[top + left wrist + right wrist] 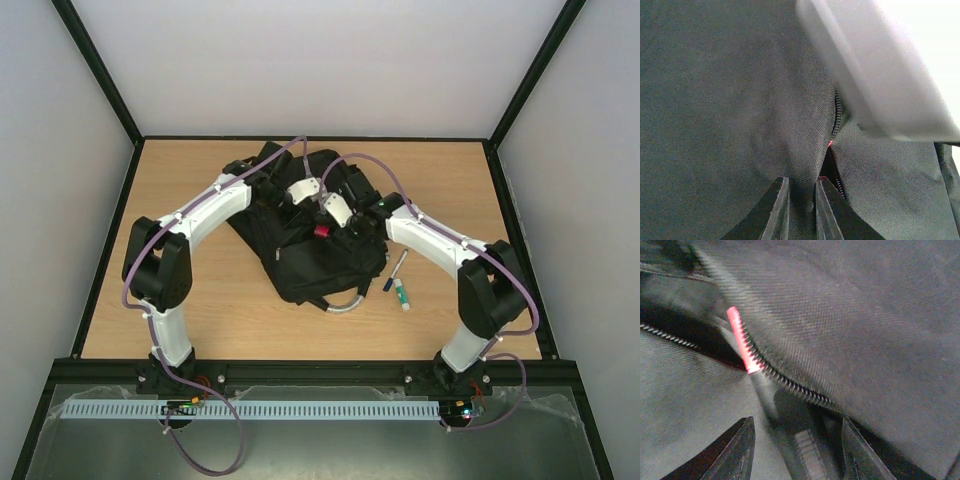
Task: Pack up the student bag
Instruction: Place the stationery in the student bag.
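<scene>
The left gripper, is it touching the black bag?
Touching. The left wrist view shows the left gripper pinching a fold of the student bag fabric between its nearly closed fingers.

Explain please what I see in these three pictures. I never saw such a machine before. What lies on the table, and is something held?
Two robot arms stand at the near edge of a wooden table. One picture looks down from above; the other two come from small cameras on each wrist.

A black backpack lies in the middle, both arms bent over it. Beside it, on the right, lie some pens.

The left gripper pinches a fold of the backpack's fabric beside a zip. The right gripper stands open over the zip, near a red strip, gripping nothing.
</scene>
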Motion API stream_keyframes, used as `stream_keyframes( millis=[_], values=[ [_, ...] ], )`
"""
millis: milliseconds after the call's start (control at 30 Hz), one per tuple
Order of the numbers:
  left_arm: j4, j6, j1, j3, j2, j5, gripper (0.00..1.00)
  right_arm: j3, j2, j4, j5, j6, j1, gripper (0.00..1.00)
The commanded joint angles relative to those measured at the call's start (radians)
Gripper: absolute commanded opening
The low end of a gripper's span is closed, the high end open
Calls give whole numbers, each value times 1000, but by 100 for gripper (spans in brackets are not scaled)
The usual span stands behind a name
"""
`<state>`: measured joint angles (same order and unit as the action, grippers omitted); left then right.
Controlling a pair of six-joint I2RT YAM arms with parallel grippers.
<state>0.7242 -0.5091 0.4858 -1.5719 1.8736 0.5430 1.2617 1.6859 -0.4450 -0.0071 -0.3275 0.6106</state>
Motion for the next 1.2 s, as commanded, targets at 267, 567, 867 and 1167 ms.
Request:
stream_keyframes(
  millis=[267,567,867,1167],
  values=[
    [3,-12,-21,-7,-25,21,17,-170,-235,-49,-119,-217,1,13],
    [8,-15,-25,-6,-22,23,17,-214,-111,144,-4,-302,2,6],
    [12,-17,-32,6,-25,23,17,-90,48,497,294,-147,3,4],
    [9,-17,-33,12,-22,17,17,-86,-37,304,64,-22,2,18]
  ],
)
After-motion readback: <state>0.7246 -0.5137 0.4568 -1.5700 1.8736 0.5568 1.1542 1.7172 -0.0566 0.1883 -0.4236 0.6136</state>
